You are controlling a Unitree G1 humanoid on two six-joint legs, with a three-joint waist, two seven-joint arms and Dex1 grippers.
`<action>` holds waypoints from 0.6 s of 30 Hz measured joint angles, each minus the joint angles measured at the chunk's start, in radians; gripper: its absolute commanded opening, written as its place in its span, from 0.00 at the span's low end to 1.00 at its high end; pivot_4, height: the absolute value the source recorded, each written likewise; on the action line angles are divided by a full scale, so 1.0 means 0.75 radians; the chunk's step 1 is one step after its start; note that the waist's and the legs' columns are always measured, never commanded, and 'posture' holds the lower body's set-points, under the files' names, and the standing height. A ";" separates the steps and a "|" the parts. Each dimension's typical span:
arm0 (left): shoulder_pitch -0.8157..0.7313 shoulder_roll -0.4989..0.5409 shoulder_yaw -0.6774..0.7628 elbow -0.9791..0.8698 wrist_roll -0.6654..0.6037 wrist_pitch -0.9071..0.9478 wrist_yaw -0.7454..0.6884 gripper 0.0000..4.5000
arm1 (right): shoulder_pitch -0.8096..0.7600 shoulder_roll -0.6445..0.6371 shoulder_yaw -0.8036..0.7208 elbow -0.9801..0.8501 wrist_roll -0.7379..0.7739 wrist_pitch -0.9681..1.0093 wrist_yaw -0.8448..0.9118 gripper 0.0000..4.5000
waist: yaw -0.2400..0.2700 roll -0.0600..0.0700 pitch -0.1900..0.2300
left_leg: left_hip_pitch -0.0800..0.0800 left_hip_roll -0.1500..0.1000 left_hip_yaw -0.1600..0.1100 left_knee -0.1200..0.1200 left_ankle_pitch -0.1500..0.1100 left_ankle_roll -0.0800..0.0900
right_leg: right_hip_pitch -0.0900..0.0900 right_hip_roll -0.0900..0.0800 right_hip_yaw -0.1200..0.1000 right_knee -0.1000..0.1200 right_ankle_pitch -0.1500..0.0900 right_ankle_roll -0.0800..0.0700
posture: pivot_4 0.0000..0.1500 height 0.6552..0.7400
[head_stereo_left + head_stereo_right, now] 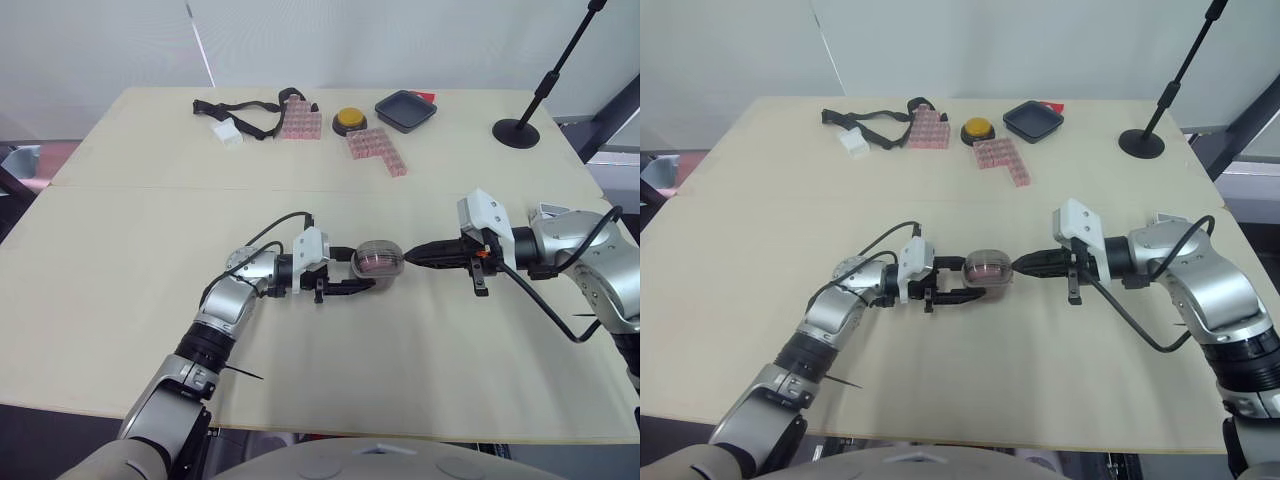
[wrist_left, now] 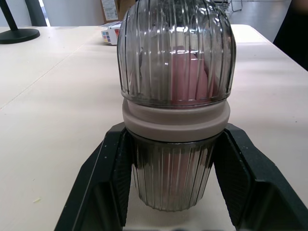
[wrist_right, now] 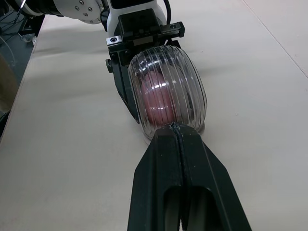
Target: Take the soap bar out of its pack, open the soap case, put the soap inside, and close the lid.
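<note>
Clear ribbed plastic, the soap case [image 1: 378, 259] stands upright near the middle of the pale counter [image 1: 120, 260], lid on, between the left gripper [image 1: 360, 274] and the right gripper [image 1: 410, 256]. A black tray [image 1: 405, 110] and a yellow button [image 1: 349, 120] sit along the far edge.

From the left wrist, the left jaws pinch the case's lower half on both sides, and the pink soap bar [image 2: 188, 77] shows through the wall.

From the right wrist, the right jaws are pressed together, their tip touching the case's side.
</note>
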 measured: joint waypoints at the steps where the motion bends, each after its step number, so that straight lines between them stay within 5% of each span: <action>1: 0.000 0.000 0.000 0.000 0.000 0.000 0.000 0.43 | -0.001 0.000 0.000 0.000 0.000 0.001 0.000 0.01 | 0.000 0.000 0.000 | 0.000 0.000 0.000 0.000 0.000 0.000 | 0.000 0.000 0.000 0.000 0.000 0.000 | 1.00 1.00; 18: 0.000 -0.001 0.000 0.000 0.000 0.000 -0.001 0.43 | -0.013 0.002 0.000 -0.030 0.015 0.024 0.000 0.01 | 0.000 0.000 0.000 | 0.000 0.000 0.000 0.000 0.000 0.000 | 0.000 0.000 0.000 0.000 0.000 0.000 | 1.00 1.00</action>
